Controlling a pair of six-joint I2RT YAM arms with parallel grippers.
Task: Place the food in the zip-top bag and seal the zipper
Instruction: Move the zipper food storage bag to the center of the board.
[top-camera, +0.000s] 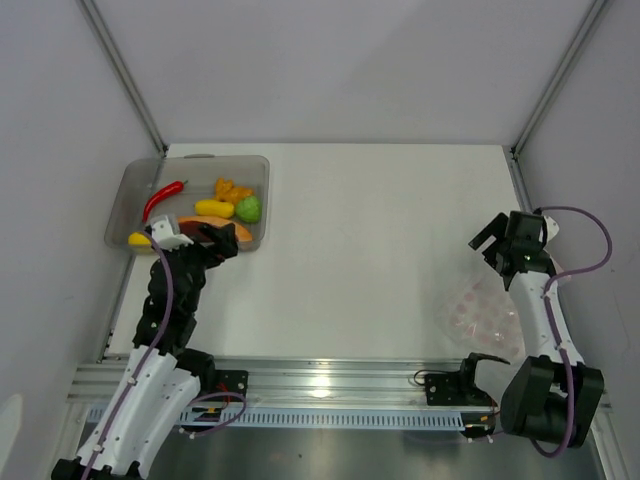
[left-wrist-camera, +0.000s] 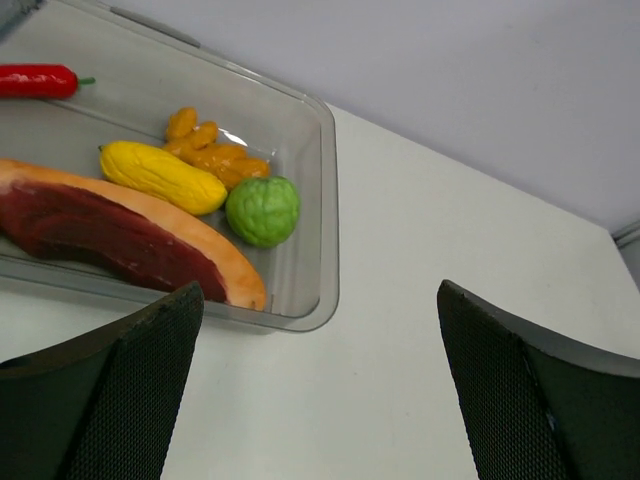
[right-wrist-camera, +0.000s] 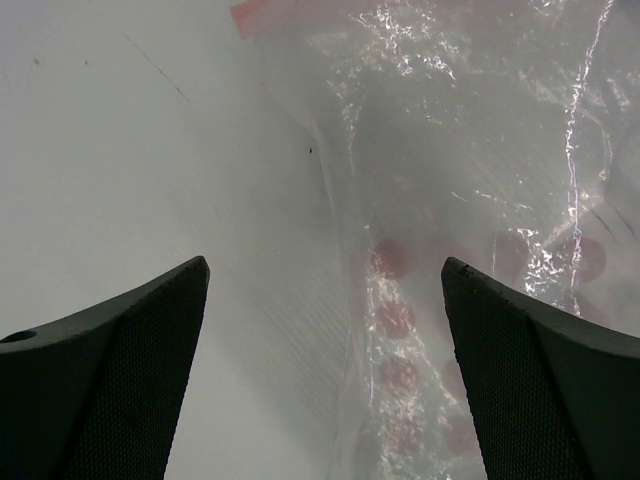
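Note:
The food lies in a grey translucent tray (top-camera: 135, 190) at the table's far left: red chili (top-camera: 163, 198), yellow piece (top-camera: 213, 208), green round fruit (top-camera: 248, 209), orange bits (top-camera: 233, 190) and an orange-red slice (top-camera: 236, 231). My left gripper (top-camera: 208, 242) hovers open over the tray's near edge, partly covering the slice. In the left wrist view the chili (left-wrist-camera: 35, 80), yellow piece (left-wrist-camera: 160, 178), fruit (left-wrist-camera: 262, 210), orange bits (left-wrist-camera: 215, 150) and slice (left-wrist-camera: 120, 235) show beyond the open left gripper (left-wrist-camera: 318, 292). The zip-top bag (top-camera: 485, 310) lies flat at right. My right gripper (top-camera: 490, 238) stands open above the bag (right-wrist-camera: 480, 200), whose zipper (right-wrist-camera: 290, 12) shows at the top.
The white table (top-camera: 370, 240) stretches between tray and bag. A metal rail (top-camera: 320, 380) runs along the near edge by the arm bases. Grey walls and slanted frame posts (top-camera: 125, 75) close in the sides. The tray rim (left-wrist-camera: 330, 200) curves just ahead of my left fingers.

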